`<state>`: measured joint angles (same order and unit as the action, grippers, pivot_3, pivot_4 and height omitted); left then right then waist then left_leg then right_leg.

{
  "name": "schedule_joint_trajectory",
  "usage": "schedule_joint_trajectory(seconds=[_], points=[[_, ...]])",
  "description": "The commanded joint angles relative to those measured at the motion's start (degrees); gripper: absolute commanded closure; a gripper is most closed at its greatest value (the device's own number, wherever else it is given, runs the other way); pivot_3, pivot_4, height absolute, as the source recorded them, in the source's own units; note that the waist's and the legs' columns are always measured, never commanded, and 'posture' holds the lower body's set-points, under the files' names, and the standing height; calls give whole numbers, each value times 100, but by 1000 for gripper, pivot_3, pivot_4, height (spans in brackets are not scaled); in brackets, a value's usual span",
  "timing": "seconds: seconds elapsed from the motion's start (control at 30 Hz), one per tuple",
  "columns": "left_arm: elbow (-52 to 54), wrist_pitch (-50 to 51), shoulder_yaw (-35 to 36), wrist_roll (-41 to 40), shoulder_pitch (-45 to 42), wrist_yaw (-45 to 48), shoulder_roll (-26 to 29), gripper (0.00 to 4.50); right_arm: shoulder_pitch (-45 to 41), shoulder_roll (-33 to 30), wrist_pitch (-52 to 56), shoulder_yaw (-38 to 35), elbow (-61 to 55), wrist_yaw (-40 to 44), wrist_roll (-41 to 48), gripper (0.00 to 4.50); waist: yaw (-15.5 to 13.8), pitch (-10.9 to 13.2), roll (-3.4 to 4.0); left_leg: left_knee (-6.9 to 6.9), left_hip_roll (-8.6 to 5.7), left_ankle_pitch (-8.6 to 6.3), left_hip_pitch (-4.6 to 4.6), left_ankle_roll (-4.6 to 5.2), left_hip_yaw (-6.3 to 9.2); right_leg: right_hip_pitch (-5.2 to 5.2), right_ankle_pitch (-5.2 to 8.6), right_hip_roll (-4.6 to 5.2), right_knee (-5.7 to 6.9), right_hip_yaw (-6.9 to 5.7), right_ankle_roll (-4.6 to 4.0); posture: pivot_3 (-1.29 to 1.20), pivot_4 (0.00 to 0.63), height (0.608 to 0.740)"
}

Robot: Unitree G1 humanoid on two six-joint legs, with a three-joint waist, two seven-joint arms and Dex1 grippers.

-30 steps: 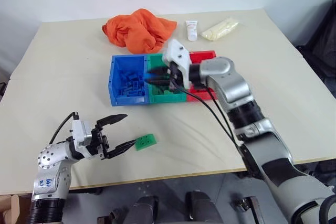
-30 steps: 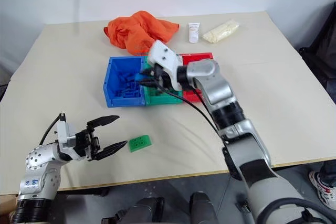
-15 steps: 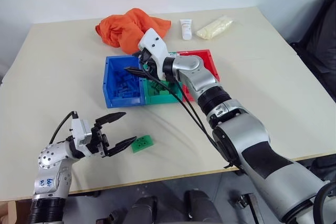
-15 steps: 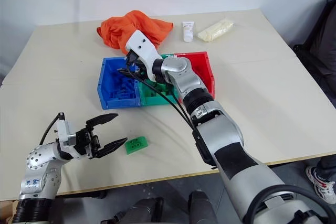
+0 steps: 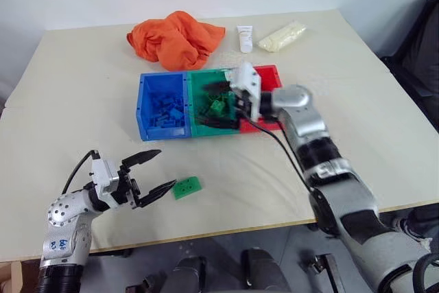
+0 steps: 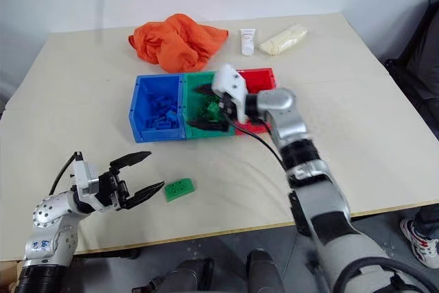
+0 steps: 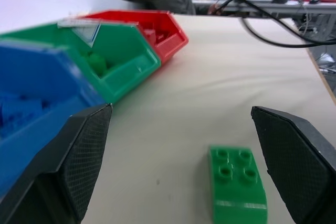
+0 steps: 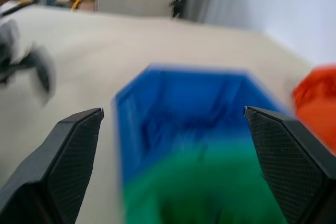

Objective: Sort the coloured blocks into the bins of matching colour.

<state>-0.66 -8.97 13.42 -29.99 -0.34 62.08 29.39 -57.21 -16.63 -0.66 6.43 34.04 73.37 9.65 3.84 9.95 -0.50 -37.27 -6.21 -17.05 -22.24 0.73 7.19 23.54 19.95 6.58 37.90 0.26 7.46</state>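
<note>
The joined bins sit mid-table: a blue bin point(image 5: 145, 94) holding several blue blocks point(image 5: 164, 108), a green bin point(image 5: 199, 81) holding green blocks point(image 5: 217, 106), and a red bin point(image 5: 271, 73) partly hidden behind my right hand. My right gripper point(image 5: 211, 104) hangs open over the green bin with nothing between its fingers point(image 8: 58, 161). A wide green block point(image 5: 186, 186) lies alone near the table's front edge. Just left of it, my left gripper point(image 5: 167, 167) stands open and apart from it. The green block point(image 7: 236, 190) lies on the table just beyond its fingers point(image 7: 79, 166).
At the back of the table lie a crumpled orange cloth point(image 5: 177, 38), a white tube point(image 5: 245, 38) and a pale yellow packet point(image 5: 282, 34). The table's front edge point(image 5: 206, 232) runs close below the loose green block.
My right gripper reached over the blue bin, opened, and drew back to the right over the green bin. The blue piece at its tips is gone. The left gripper stayed put.
</note>
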Motion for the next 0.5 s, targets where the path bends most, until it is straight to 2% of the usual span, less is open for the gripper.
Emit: schedule_joint_trajectory(seconds=[0.03,0.17,0.33,0.5], points=[[330,-77,218,-45,251,-69,116,0,420,-557,577,-81,-1280,510,468,28,-4,0,0,2,1,0,0,0,-6,2,0,0,-2,2,0,0,150,740],[568,-46,490,-77,763,-111,285,0,1181,-1476,1258,-167,-2115,1043,844,28,-62,0,0,0,7,-2,4,-4,-10,3,2,-2,-15,5,-4,0,150,740],[743,-93,1002,-171,1644,81,519,0,1692,-2275,1522,-221,-2205,1169,830,28,-165,1,1,-3,4,-3,3,-2,-23,-1,3,0,-29,15,-6,0,150,740],[1023,-102,1663,-387,2532,248,618,0,1932,-2599,1314,-286,-2059,1225,856,28,-243,1,1,0,6,-6,3,4,-29,-5,4,0,-44,17,-7,0,150,740]])
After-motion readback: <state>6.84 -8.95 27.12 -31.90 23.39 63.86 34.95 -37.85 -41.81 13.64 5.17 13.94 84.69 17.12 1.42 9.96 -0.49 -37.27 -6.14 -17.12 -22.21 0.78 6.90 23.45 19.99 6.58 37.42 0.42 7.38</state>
